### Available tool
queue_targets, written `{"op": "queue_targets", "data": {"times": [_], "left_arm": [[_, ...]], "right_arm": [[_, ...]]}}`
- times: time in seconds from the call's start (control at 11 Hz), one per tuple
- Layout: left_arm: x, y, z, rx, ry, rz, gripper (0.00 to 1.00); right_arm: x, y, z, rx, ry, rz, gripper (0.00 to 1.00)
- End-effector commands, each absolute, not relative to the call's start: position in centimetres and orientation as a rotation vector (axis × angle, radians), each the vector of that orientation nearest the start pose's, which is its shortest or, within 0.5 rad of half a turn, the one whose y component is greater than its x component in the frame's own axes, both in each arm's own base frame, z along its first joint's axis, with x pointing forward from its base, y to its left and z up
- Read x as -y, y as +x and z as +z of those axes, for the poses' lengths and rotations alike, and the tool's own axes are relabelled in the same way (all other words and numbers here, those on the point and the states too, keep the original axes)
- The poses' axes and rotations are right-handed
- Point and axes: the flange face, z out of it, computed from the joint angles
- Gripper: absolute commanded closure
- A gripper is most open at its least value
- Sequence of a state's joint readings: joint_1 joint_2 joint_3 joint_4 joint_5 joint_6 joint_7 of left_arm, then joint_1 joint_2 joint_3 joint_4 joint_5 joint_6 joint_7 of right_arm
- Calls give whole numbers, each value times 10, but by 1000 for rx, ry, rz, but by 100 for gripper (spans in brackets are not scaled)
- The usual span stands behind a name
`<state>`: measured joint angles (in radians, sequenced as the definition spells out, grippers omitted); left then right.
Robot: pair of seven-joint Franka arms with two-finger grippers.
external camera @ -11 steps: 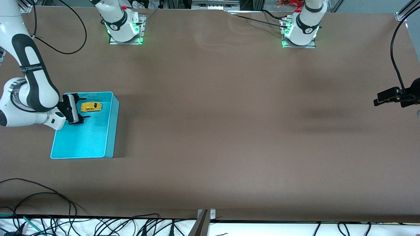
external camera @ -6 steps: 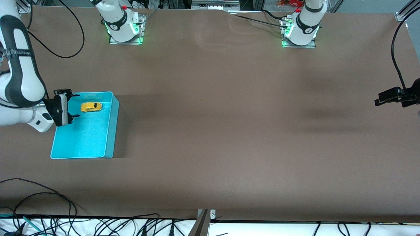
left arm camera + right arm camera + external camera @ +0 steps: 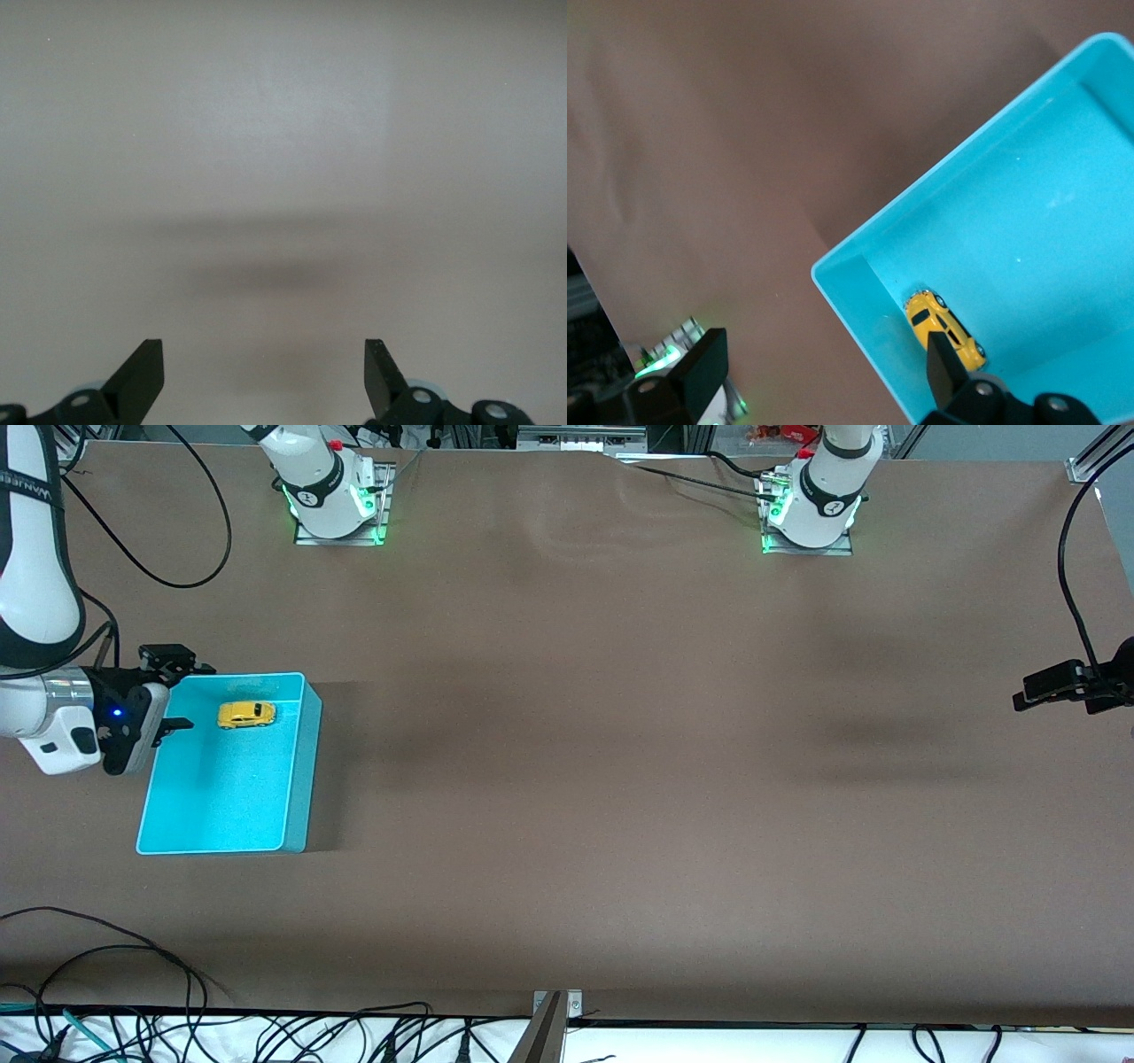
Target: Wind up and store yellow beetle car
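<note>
1 yellow beetle car sits in the turquoise bin, near the bin's wall farthest from the front camera. The right gripper hangs over the bin's edge, jaws wide and empty. The left gripper waits over the bare table, jaws wide too.

The only lettering that shows is on the right arm at the upper left of the front view: white capitals on its black band, cut off by the frame's edge, of which only something like "WANJEE" can be made out, and not with certainty. The round dark marks on the two arm bases along the top of that view are too small to read. Both wrist views carry no writing at all.
</note>
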<state>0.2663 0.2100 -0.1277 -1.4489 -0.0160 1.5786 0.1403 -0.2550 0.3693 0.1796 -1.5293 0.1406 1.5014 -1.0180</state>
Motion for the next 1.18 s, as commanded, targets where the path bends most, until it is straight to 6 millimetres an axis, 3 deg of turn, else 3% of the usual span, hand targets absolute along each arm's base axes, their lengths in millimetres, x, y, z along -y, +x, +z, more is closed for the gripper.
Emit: {"op": "queue_targets", "data": {"times": [0.0,0.27,0.45,0.63,1.09], "left_arm": [[-92,607,562,-1,-3206,136,0],[-92,607,562,9,-3206,136,0],[-92,607,562,6,-3206,136,0],[-92,607,561,4,-3207,141,0],[-92,607,561,4,-3207,141,0]], "right_arm": [[4,621,486,844,-2726,279,0],[-35,608,545,479,-2955,177,0],[-42,590,575,339,-3039,91,0],[-38,574,590,307,-3089,59,0],[-41,574,602,301,-3113,25,0]]}}
